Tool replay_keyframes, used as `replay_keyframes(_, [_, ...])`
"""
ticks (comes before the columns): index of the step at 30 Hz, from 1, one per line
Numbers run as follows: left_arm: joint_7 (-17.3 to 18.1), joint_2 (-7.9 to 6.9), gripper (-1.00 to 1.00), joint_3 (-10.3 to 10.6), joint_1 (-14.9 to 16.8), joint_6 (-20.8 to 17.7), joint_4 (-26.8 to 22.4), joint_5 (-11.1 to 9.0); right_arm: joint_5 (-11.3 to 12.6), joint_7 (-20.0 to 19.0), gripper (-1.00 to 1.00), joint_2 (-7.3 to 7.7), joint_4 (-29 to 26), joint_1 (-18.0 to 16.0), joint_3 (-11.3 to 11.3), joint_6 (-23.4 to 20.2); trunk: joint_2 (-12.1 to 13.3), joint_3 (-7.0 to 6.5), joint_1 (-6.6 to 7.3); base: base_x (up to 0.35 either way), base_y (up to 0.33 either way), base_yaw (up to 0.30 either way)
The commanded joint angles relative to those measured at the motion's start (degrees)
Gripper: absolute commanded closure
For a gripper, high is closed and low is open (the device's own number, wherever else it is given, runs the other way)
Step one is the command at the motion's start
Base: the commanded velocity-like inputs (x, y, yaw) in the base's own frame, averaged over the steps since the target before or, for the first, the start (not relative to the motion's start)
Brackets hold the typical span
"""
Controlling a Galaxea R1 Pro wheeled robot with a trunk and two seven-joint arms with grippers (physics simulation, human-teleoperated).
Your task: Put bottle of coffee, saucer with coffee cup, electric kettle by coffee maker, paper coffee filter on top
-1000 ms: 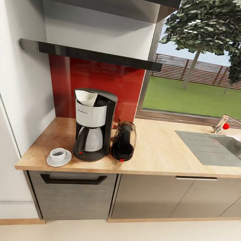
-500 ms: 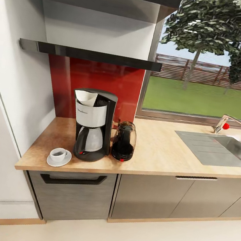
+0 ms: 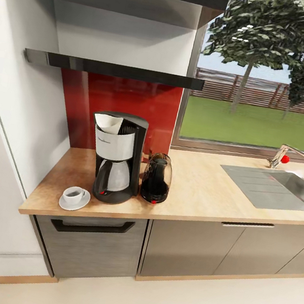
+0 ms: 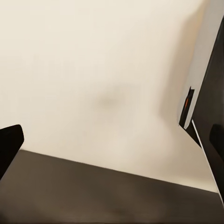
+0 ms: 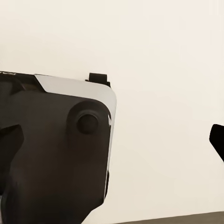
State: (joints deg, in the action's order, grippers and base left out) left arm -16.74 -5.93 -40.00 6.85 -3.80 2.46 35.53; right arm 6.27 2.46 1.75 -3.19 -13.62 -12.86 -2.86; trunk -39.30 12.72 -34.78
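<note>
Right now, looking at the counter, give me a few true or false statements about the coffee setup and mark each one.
1. The cup sits on the saucer. True.
2. The kettle stands in the sink. False: it stands on the countertop right beside the coffee maker.
3. A white filter rests in the top of the coffee maker. True.
4. The saucer lies between the coffee maker and the kettle. False: it lies on the coffee maker's other side, near the counter's end.
5. The shelf holds a row of cups. False: nothing shows on it.
</note>
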Motion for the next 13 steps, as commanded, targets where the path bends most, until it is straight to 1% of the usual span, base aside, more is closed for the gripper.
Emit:
replay_keyframes(1, [-0.3,-0.04,-1.0,-0.4,0.1,-0.3,0.2,0.6,0.6,0.2,-1.0,0.01,-0.1,0.0,-0.5,-0.3,-0.1,0.08,-0.01,0.0,0.0,0.0])
replay_keyframes(3, [-0.3,-0.04,-1.0,-0.4,0.0,-2.2,0.2,0.6,0.6,0.2,-1.0,0.01,-0.1,0.0,-0.5,-0.3,-0.1,0.08,-0.01,0.0,0.0,0.0])
replay_keyframes(6, [-0.3,-0.04,-1.0,-0.5,0.0,-6.7,0.2,0.6,0.6,0.2,-1.0,0.01,-0.1,0.0,-0.5,-0.3,-0.1,0.08,-0.01,0.0,0.0,0.0])
replay_keyframes(8, [-0.3,-0.04,-1.0,-0.5,0.0,-8.4,0.2,0.6,0.6,0.2,-1.0,0.01,-0.1,0.0,-0.5,-0.3,-0.1,0.08,-0.01,0.0,0.0,0.0])
replay_keyframes(10, [-0.3,-0.04,-1.0,-0.6,0.0,-9.5,0.2,0.6,0.6,0.2,-1.0,0.01,-0.1,0.0,-0.5,-0.3,-0.1,0.08,-0.01,0.0,0.0,0.0])
replay_keyframes(13, [-0.3,-0.04,-1.0,-0.6,0.0,-10.1,0.2,0.6,0.6,0.2,-1.0,0.01,-0.1,0.0,-0.5,-0.3,-0.1,0.08,-0.01,0.0,0.0,0.0])
